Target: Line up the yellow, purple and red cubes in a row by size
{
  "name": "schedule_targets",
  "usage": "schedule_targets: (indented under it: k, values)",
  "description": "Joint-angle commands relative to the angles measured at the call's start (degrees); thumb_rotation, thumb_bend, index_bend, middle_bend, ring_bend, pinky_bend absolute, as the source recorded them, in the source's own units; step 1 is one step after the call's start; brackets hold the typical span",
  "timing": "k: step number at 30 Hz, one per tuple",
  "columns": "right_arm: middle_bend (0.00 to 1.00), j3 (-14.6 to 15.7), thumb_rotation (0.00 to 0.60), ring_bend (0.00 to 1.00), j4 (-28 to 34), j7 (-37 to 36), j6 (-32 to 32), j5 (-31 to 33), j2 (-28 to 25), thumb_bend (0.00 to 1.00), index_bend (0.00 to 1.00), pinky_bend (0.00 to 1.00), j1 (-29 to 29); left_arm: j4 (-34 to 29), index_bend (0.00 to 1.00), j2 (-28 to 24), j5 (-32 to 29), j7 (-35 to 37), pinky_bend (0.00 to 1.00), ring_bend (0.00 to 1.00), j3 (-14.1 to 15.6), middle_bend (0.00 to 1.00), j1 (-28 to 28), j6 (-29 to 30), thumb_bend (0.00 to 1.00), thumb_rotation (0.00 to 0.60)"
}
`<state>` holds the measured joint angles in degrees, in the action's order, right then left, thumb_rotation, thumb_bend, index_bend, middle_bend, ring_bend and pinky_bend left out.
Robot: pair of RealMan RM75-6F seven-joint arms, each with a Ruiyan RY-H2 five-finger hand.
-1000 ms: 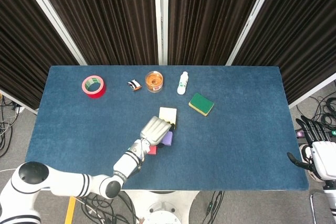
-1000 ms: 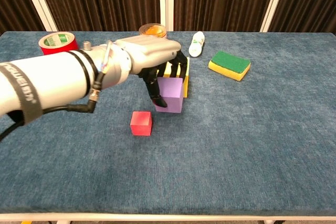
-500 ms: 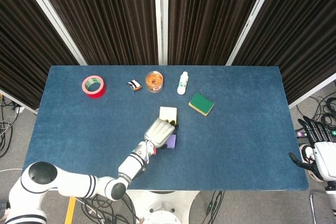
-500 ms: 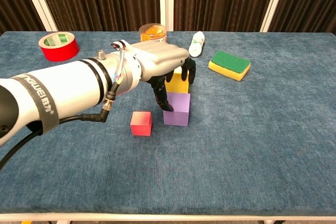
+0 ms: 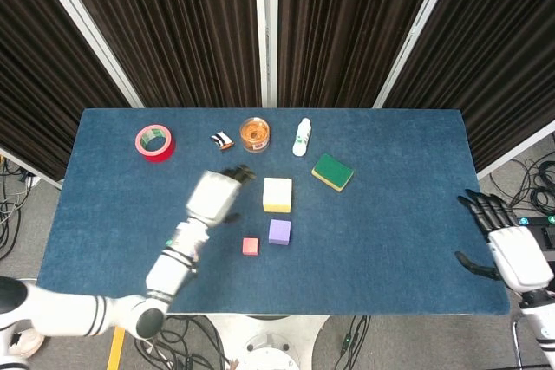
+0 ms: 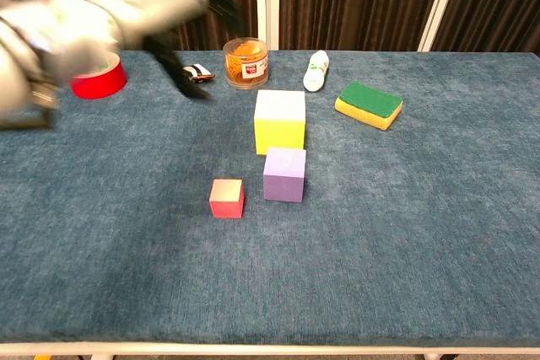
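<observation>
Cubes sit mid-table: the yellow cube (image 6: 279, 120) farthest back, the purple cube (image 6: 284, 174) just in front of it, the red cube (image 6: 227, 198) beside the purple one toward the robot's left. Left hand (image 5: 214, 193) hangs blurred above the blue table (image 5: 390, 214), empty, fingers apart. Right hand (image 5: 506, 249) is off the table's edge, open, holding nothing.
</observation>
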<state>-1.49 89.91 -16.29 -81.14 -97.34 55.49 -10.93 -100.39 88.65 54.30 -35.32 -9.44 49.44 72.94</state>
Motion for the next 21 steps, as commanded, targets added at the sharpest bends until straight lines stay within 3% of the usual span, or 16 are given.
schedule_targets:
  k: [1, 10, 15, 21]
  values:
    - [0.03, 0.0, 0.6, 0.0, 1.5, 1.2, 3.3, -4.8, -0.8, 0.17, 0.0, 0.0, -4.6, -1.0, 0.34, -4.9, 4.7, 4.8, 0.61, 0.4, 2.5, 0.34, -6.3, 6.0, 0.14, 0.6]
    - [0.05, -1.3, 0.6, 0.0, 3.2, 3.4, 19.4, -13.6, 1.1, 0.21, 0.03, 0.0, -20.9, 2.9, 0.34, -12.2, 12.7, 14.9, 0.45, 0.34, 7.8, 0.34, -16.7, 11.5, 0.14, 0.6]
    - [0.05, -3.0, 0.6, 0.0, 2.1, 5.9, 28.4, -13.8, 5.0, 0.08, 0.03, 0.0, -29.3, 3.0, 0.34, -14.4, 15.4, 16.8, 0.41, 0.34, 10.4, 0.34, -21.8, 14.2, 0.14, 0.6]
    - [0.04, -3.9, 0.6, 0.0, -1.5, 9.4, 36.5, -14.7, 11.3, 0.06, 0.05, 0.0, -38.1, 1.3, 0.34, -16.9, 17.1, 17.3, 0.39, 0.34, 11.5, 0.34, -25.4, 14.9, 0.13, 0.6]
